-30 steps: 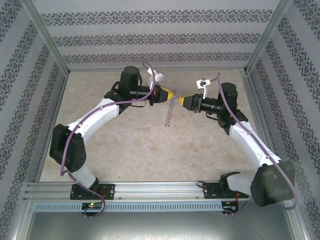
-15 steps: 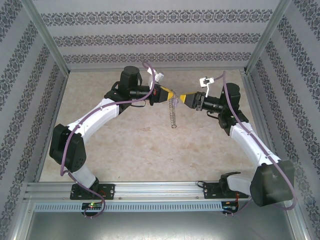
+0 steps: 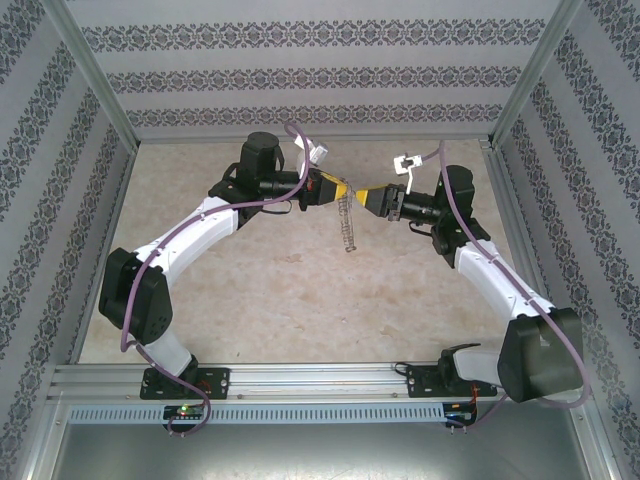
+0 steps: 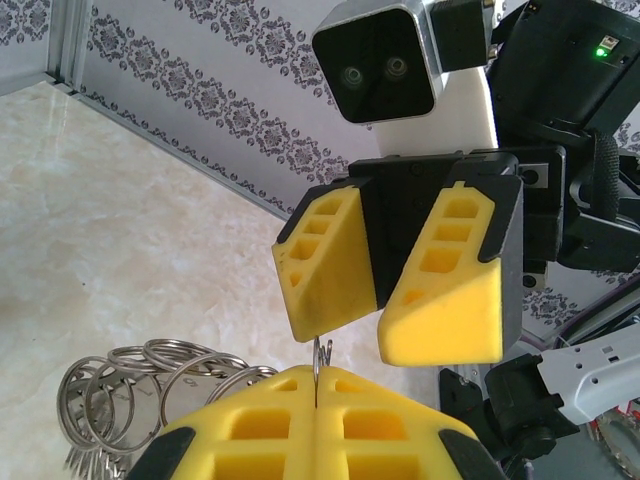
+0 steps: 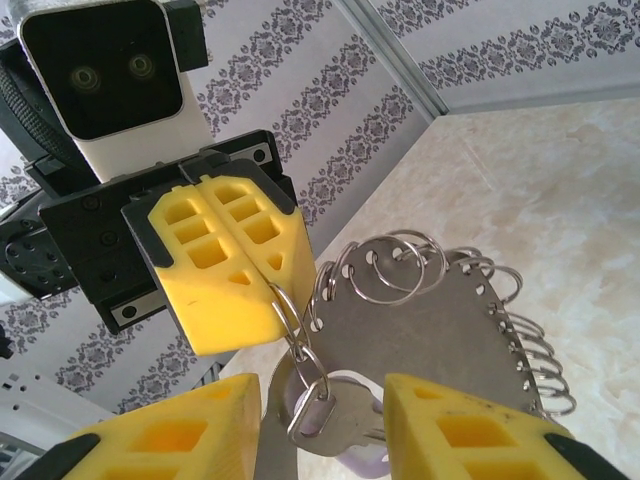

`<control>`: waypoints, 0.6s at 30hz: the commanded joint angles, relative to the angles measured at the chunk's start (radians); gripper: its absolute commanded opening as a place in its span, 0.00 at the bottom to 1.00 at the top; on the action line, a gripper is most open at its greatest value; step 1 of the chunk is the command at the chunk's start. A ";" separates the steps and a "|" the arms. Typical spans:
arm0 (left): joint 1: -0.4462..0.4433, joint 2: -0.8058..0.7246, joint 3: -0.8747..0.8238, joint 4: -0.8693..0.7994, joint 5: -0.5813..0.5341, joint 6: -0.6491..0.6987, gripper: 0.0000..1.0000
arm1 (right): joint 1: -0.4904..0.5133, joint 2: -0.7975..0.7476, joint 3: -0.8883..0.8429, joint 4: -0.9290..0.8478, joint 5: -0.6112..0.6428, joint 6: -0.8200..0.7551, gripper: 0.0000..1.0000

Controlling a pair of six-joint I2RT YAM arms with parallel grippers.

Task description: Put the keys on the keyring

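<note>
Threading a key looks to be the step in hand. The left claw is pinched shut on a small ring at the top of the keyring, which hangs in the air between the two arms. The right claw is partly open around a key. Next, I think, it must squeeze the key and slide it round the ring. The surface is pale and marbled, with patterned walls around it

Left claw clamped tight; right claw part-open, tips nearly meeting.
</note>
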State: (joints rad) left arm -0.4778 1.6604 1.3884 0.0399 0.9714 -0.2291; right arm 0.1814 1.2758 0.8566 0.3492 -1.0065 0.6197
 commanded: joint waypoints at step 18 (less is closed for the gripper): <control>-0.001 -0.037 0.004 0.081 0.018 -0.024 0.00 | 0.026 0.026 -0.001 0.080 -0.054 0.020 0.20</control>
State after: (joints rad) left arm -0.4778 1.6604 1.3884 0.0544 0.9714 -0.2443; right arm 0.1947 1.2915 0.8566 0.3943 -1.0359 0.6353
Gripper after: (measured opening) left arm 0.053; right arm 0.215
